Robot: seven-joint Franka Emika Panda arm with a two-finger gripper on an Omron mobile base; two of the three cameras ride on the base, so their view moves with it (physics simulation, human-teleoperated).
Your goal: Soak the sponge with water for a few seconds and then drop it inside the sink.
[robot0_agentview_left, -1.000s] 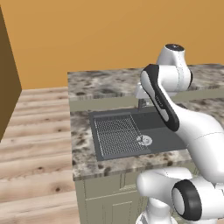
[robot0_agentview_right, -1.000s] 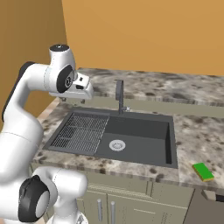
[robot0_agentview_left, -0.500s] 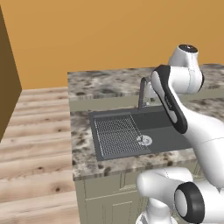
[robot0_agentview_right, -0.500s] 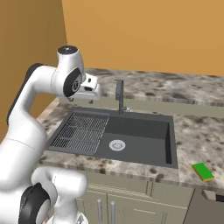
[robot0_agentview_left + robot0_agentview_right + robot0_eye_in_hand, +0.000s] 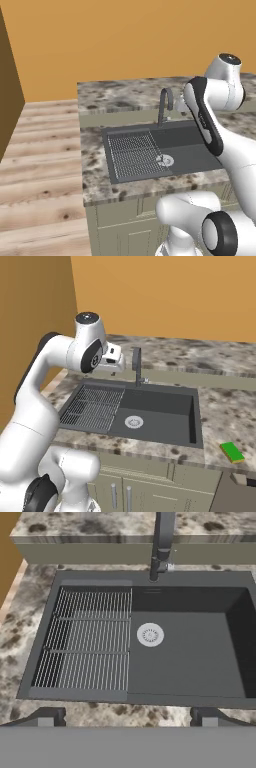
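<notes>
The tool (image 5: 127, 716), its jaws spread wide and empty, is held high above the sink (image 5: 190, 662), presumably for an overview, while the green sponge (image 5: 232, 452) is left on the bench (image 5: 220, 406), well to the basin's right.

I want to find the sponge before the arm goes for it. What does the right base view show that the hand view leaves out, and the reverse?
The right base view has the green sponge lying on the counter to the right of the sink, plus the cabinet doors below. The hand view has the two finger tips, spread wide with nothing between them. Both share the sink, its wire rack, the round drain and the faucet, with no water running.
</notes>
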